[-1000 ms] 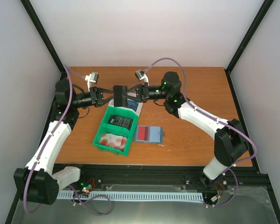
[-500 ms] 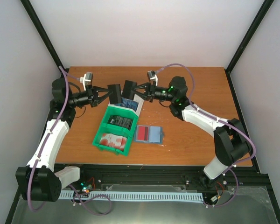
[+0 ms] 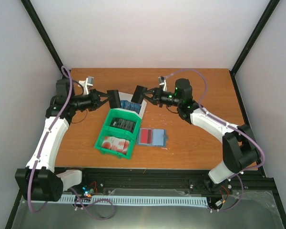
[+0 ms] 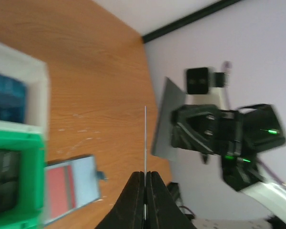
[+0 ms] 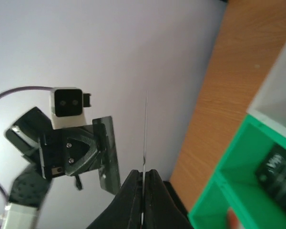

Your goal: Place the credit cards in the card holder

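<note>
No brand or word can be read anywhere; the dark cards [image 3: 122, 125] in the far compartment of the green bin [image 3: 103, 131] carry pale print too small to make out; the red cards [image 3: 115, 143] in its near compartment show only white patches; the blue cards [image 3: 129, 105] in the white bin [image 3: 142, 112] are just as illegible.

The left gripper [image 3: 107, 98], left of centre in the overhead view, has its fingers pressed together on a dark card [image 3: 114, 98] held in the air above the table [image 3: 195, 143]; in the left wrist view that card is a thin edge-on line rising from between the closed fingers. The right gripper [image 3: 148, 94] pinches a second dark card [image 3: 139, 94] in the same way, edge-on in the right wrist view; the two held cards face each other, near but apart, over the white bin.

The card holder [image 3: 157, 137] lies open on the table, just right of the green bin and lower in the frame than both grippers, well apart from either pair of fingers; a red card [image 3: 146, 136] sits in its left half.
</note>
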Action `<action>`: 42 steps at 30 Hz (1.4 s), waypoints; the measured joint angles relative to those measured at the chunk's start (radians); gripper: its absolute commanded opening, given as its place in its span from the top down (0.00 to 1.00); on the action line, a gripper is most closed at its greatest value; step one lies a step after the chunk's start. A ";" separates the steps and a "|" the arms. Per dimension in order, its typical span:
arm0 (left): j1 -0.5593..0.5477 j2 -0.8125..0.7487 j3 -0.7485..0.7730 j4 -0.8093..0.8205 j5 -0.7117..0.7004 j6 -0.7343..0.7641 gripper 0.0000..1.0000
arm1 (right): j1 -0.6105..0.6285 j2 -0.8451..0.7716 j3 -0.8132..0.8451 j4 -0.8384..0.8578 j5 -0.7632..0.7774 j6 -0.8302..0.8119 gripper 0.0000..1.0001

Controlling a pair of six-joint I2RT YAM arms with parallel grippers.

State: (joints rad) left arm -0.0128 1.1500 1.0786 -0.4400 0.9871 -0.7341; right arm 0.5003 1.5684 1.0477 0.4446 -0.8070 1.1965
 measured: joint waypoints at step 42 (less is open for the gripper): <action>-0.475 0.260 -0.148 0.148 -0.376 0.036 0.99 | -0.002 -0.237 -0.064 -1.129 0.404 -0.568 0.97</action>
State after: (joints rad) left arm -0.4877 1.4101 0.9302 -0.2924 0.6109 -0.6979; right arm 0.4984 1.3315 0.9833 -0.6846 -0.4030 0.6285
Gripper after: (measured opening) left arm 0.027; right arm 0.031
